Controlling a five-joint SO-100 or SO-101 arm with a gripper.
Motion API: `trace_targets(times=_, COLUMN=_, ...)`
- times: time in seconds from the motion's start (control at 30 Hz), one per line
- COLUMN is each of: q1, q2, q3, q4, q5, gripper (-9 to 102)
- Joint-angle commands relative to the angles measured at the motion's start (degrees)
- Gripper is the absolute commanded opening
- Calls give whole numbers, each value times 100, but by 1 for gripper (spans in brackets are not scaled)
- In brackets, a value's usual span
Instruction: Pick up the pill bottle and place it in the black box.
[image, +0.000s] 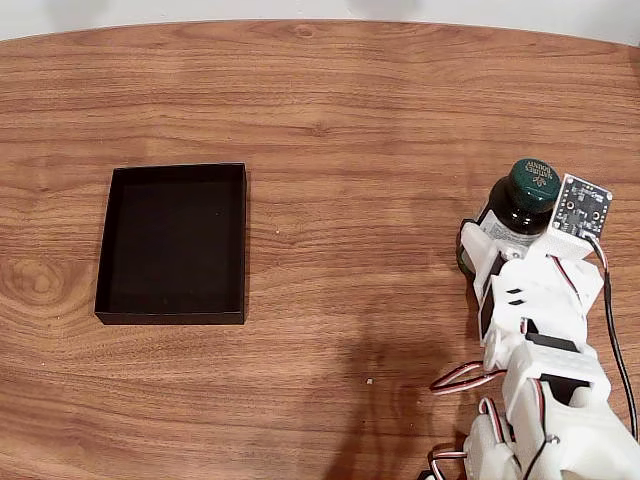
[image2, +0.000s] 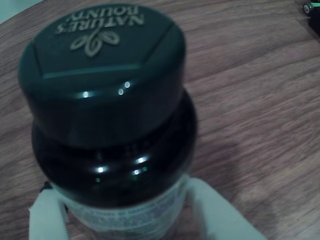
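Right now your gripper (image: 490, 235) sits at the right side of the table (image: 340, 110) in the fixed view, its white fingers pinching the pill bottle (image: 522, 200) high on the body. You can see the bottle standing upright, green cap (image: 532, 182) on top, with the dark glass shoulder just under it and a strip of white label peeking out beside the arm (image: 545, 340). A small circuit board (image: 583, 205) on the wrist sits just right of the cap.

Look at the wrist view: the pill bottle (image2: 112, 135) looms large, cap (image2: 102, 65) turned so the "Nature's Bounty" lettering reads upside down, a leaf emblem beneath it. Two white fingers (image2: 220, 212) flank the label at the bottom of the picture, one on each side, pressed against the bottle's wall. Whether the base is touching the wood you cannot tell from either angle.

Over on the left of the fixed view, well apart from your gripper, the black box (image: 172, 244) lies flat on the wood grain, its low walls framing a dark floor. Red, white and black wires (image: 462, 378) loop out beside the arm's lower joints.
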Motion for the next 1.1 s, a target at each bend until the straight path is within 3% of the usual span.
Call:
trace_targets(times=0.0, q1=-26, q2=246, q3=-202, q4=26, q5=0, gripper=21)
trace_targets(times=1.07, q1=-896, q2=1424, q3=-396, q4=-114, q5=44, gripper=18)
